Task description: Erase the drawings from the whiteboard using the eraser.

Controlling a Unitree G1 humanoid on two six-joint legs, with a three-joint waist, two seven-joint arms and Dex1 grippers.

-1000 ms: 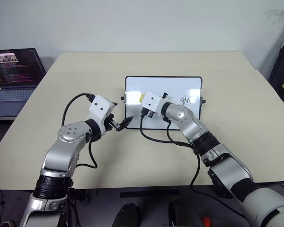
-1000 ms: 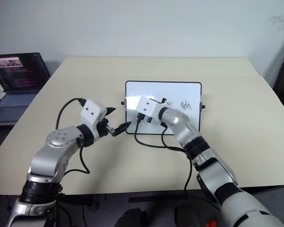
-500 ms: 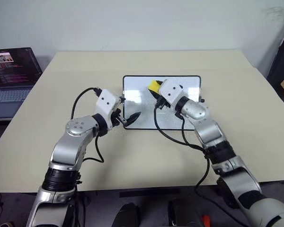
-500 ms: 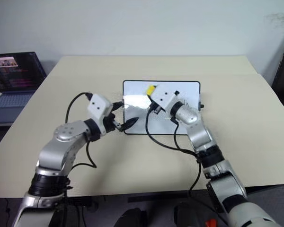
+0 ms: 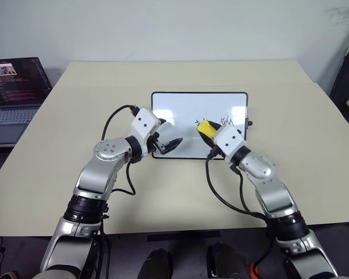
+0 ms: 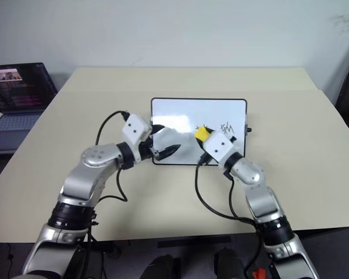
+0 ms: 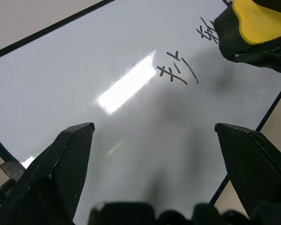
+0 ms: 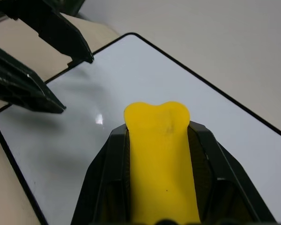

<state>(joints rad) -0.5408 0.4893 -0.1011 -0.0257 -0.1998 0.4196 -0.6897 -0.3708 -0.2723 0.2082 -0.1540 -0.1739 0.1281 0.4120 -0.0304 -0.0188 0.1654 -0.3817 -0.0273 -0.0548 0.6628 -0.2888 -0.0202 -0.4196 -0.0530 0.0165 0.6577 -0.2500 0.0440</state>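
Your right gripper [image 5: 207, 129], clamped on the yellow eraser [image 5: 206, 127], is over the middle of the whiteboard [image 5: 186, 104]; two drawings [image 7: 178, 69] remain unerased beside it. Left gripper [image 5: 170, 143], fingers apart, hovers over the board's left side

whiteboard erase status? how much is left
Done: the left part of the whiteboard looks clean. In hand: the right end effector is shut on the eraser over the board; the left end effector is open at the near-left edge. Left: two groups of drawings on the right.
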